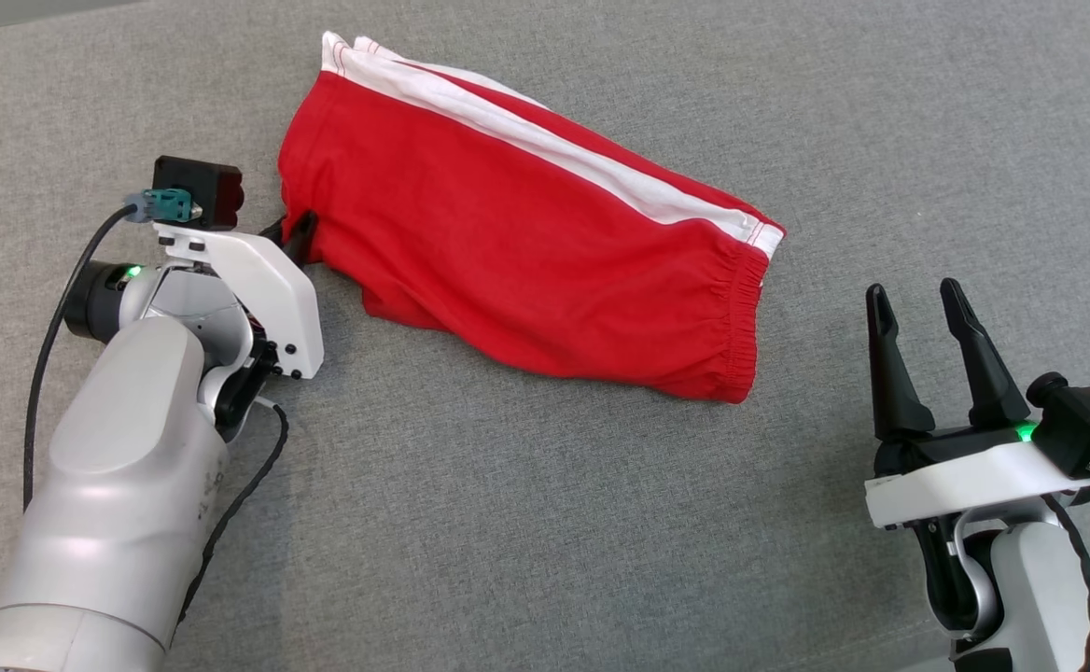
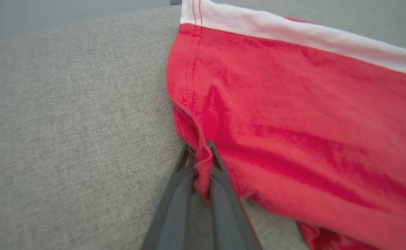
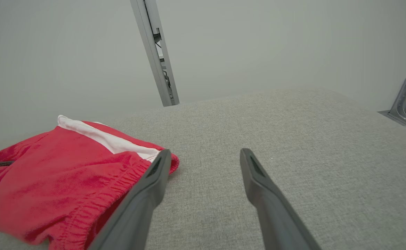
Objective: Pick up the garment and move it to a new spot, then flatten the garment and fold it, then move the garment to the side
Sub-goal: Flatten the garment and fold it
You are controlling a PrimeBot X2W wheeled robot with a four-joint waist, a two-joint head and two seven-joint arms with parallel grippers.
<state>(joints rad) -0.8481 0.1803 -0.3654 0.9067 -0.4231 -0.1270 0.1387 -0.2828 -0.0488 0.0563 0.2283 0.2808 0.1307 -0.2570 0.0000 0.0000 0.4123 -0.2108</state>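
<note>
Seen from the head, the red cotton shorts with a white side stripe (image 1: 526, 252) lie rumpled across the middle of the grey woven fabric surface (image 1: 545, 523). The left claw (image 1: 298, 229) meets their left edge. The right claw (image 1: 914, 297) sits at the lower right, near the gathered waistband but apart from it.

At the left wrist, the left claw (image 2: 199, 147) is clenched on a fold of the hem.

At the right wrist, the right claw (image 3: 204, 154) stands released, with a grey metal post (image 3: 156, 52) rising beyond.
</note>
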